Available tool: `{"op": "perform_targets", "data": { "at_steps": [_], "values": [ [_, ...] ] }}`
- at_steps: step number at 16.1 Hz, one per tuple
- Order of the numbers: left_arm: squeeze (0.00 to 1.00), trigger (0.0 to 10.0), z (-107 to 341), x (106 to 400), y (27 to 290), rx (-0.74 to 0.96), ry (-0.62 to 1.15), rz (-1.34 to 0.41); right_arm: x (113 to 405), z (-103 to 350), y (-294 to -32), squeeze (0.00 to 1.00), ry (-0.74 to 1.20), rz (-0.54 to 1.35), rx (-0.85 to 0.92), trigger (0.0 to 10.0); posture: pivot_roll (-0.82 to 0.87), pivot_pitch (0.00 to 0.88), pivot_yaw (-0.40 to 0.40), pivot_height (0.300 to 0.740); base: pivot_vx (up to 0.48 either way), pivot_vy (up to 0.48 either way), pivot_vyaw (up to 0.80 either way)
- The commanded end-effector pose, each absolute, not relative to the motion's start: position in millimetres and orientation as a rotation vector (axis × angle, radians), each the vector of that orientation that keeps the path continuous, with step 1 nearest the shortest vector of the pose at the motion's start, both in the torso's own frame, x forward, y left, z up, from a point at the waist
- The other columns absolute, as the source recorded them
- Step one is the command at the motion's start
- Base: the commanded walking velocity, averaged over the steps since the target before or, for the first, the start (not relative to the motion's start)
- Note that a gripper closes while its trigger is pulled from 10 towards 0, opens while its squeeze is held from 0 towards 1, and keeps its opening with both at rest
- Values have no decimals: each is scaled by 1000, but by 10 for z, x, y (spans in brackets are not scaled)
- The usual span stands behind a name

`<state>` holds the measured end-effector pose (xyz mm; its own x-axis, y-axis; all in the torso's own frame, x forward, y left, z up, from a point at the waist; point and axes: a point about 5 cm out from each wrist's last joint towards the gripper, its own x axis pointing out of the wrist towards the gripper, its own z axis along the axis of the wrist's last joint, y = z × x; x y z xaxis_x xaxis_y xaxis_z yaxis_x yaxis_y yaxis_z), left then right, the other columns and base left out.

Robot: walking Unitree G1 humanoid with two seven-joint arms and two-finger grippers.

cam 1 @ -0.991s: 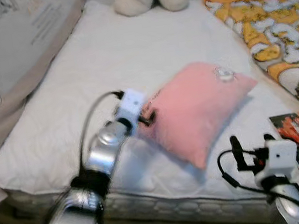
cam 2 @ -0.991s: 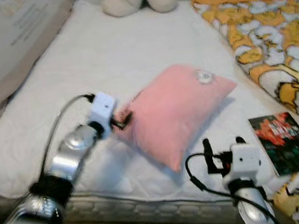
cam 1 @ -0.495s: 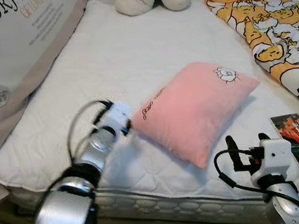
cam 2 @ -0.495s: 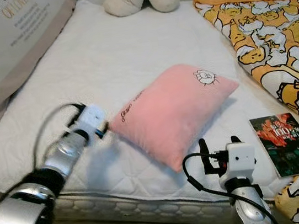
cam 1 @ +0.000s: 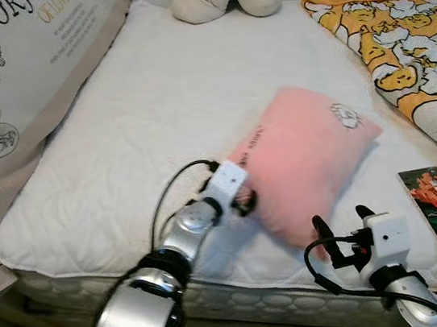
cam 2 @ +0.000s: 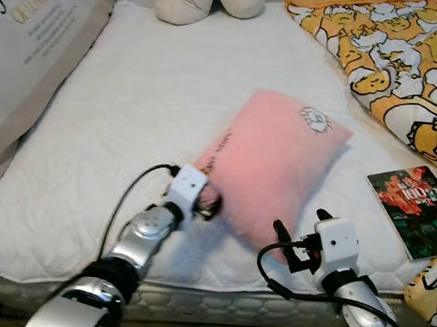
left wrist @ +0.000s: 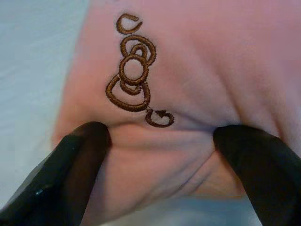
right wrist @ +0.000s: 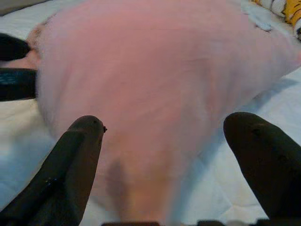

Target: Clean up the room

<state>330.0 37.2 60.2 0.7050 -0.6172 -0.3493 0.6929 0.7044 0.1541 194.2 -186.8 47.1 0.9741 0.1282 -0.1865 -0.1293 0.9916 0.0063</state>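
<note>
Where left fingers (left wrist: pixel 80 160) pinch, seemingly, pillow (cam 1: pixel 307 159) corner.

The pink pillow (left wrist: pixel 188 70) takes up nearly the whole frame, its soft fabric creased and puckered along one edge. Brown embroidered loops (left wrist: pixel 134 75), stacked rings with a small curl at one end and a tiny heart-like shape at the other, run across the fabric. The left gripper (left wrist: pixel 160 155) presses into the pillow's edge: one black finger (left wrist: pixel 70 174) meets the cloth just beside the corner, and the other bears on a fold further along, with a bulging ridge of pink fabric gathered between them. Beside the pillow, along one side and under its edge, lies pale white bedding (left wrist: pixel 33 70), blurred and out of focus
</note>
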Motion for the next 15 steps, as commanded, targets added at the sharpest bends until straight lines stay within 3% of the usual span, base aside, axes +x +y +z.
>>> {"op": "perform_targets", "data": {
  "at_steps": [1, 3, 7, 11, 13, 15],
  "values": [
    [0, 10000, 609, 3241, 237, 238, 275, -804, 1923, 461, -1898, 165, 205, 135, -5, 10000, -95, 0, -1, 740, 0, 0, 0],
    [0, 10000, 633, 3184, 93, 96, 298, -853, 1870, 426, -1875, 165, 237, 181, 4, 10000, -97, 0, 3, 740, 0, 0, 0],
    [0, 10000, 947, 3225, -223, -392, 428, -829, 1838, 399, -1904, 165, 257, 197, 5, 10000, -86, 0, 1, 740, 0, 0, 0],
    [0, 10000, 1125, 3232, -203, -526, 464, -810, 1847, 401, -1893, 165, 259, 208, 5, 10000, -83, 0, 1, 740, 0, 0, 0],
    [0, 10000, 1244, 3290, -46, -431, 355, -781, 1846, 403, -1892, 165, 252, 200, 3, 10000, -83, 0, 2, 740, 0, 0, 0],
    [0, 10000, 1226, 3421, 347, -141, 200, -652, 1868, 437, -1900, 165, 215, 171, -2, 10000, -78, 0, 1, 740, 0, 0, 0]
  ]
}}
